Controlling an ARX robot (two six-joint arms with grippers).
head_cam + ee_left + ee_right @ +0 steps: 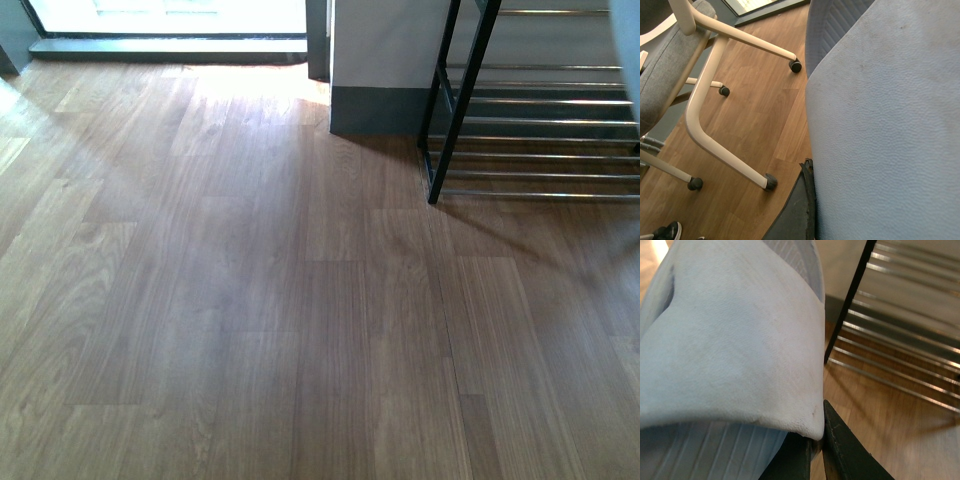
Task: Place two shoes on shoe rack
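R end effector (821,440): two dark fingers nearly together, pinched on the rim of the R-arm shoe (735,340). Pale upper side faces the wrist cam and fills most of the view, w/ a ribbed strip at each end. Long axis runs away from the cam, out past the fingers. Can't tell toe from heel. Its far end sits just beside the shoe rack (850,300), not touching.

L end effector (805,175): only one dark finger (792,210) shows, tight against the edge of the L-arm shoe (885,130); other finger hidden behind it, so grip width can't be read, but the shoe is up off the floor. Grainy pale upper toward the cam, long axis again leading away from it, ribbed grey part at the far end. Beyond it: chair (692,120) w/ cream legs, black casters (795,65) on the floor.

Front view: wood floor (250,300) over lower and mid frame. Rack upper right, black end post (458,110) leaning, chrome bars (530,120) running off the right edge. Grey-based wall (380,50) top centre, bright doorway (170,15) top left.
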